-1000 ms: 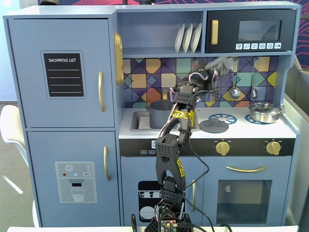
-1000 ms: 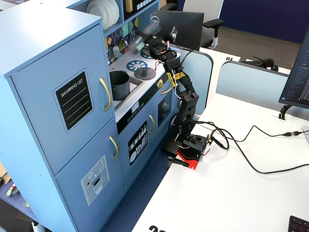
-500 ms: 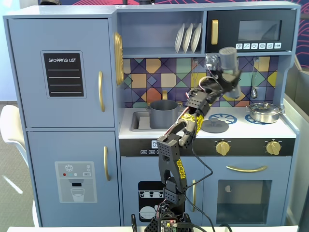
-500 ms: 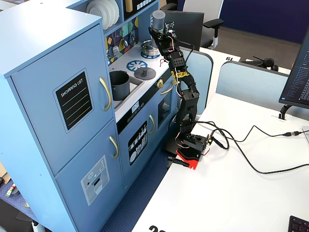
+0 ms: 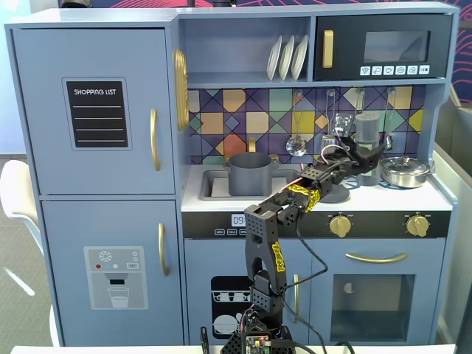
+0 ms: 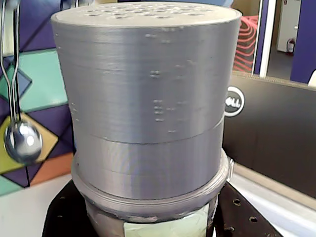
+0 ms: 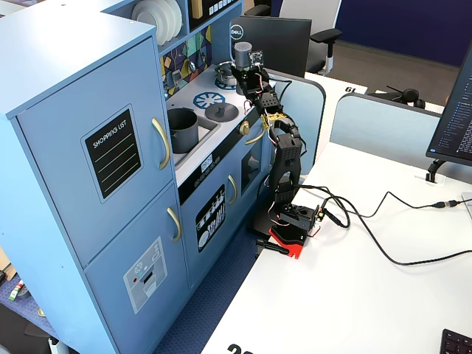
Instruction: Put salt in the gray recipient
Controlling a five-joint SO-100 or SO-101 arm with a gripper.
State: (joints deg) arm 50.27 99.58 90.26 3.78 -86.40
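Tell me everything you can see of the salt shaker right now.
The salt shaker is a tall, dark-gray cylinder with fine ridged layers, like printed plastic, a flat top dotted with small holes, a wider collar lower down and a pale green label beneath that. It stands upright at the right end of the toy kitchen's counter, next to the shiny steel pan and near the hanging spoon. The gripper is around its body; whether its base rests on the counter cannot be told.

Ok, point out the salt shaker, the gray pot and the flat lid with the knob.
salt shaker (image 6: 143, 84): wrist view, on its ribbed gray side below the perforated top.
gray pot (image 5: 249, 177): a fixed view, on its front wall, in the sink.
flat lid (image 7: 220, 112): a fixed view, on its top by the knob.
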